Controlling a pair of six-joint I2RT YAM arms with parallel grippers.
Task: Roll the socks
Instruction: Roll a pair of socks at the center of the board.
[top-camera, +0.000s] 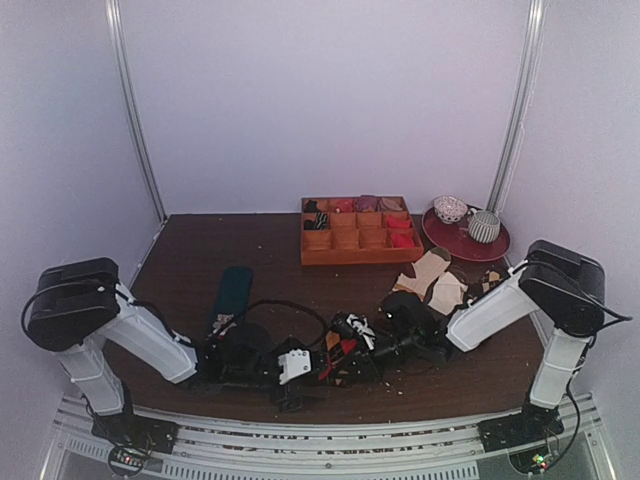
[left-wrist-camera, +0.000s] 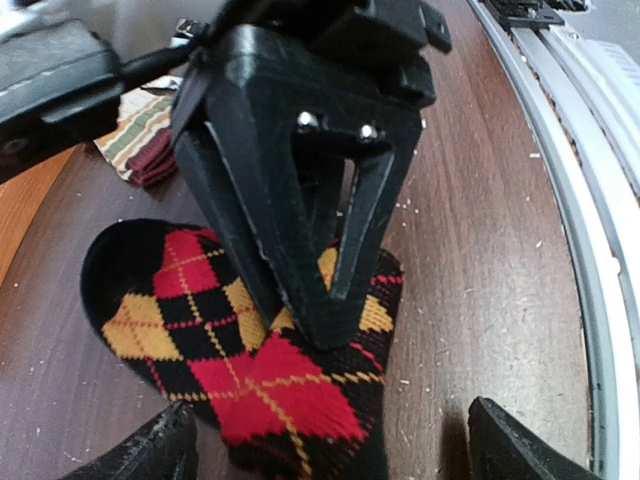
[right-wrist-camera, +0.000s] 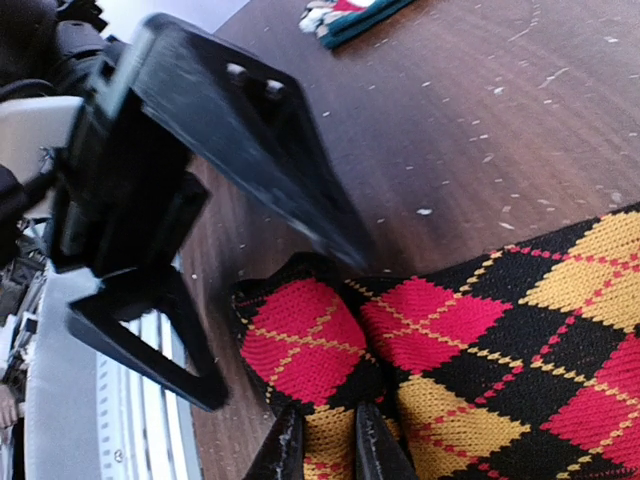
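The black socks (top-camera: 343, 350) with red and orange argyle diamonds lie bunched on the table near the front edge, between the two grippers. In the right wrist view my right gripper (right-wrist-camera: 325, 450) is shut on a fold of the socks (right-wrist-camera: 450, 330). In the left wrist view my left gripper (left-wrist-camera: 345, 450) is open wide, one finger on each side of the socks (left-wrist-camera: 280, 390), with the right gripper's tip pressed onto the fabric just ahead of it. From above, the left gripper (top-camera: 318, 368) and the right gripper (top-camera: 352, 345) almost meet.
A dark teal sock (top-camera: 232, 290) lies left of centre. A wooden compartment tray (top-camera: 360, 232) stands at the back, with a red plate (top-camera: 465, 243) holding two bowls to its right. A brown-and-beige argyle sock (top-camera: 435, 280) lies near the right arm. The metal rail (left-wrist-camera: 600, 200) runs along the front edge.
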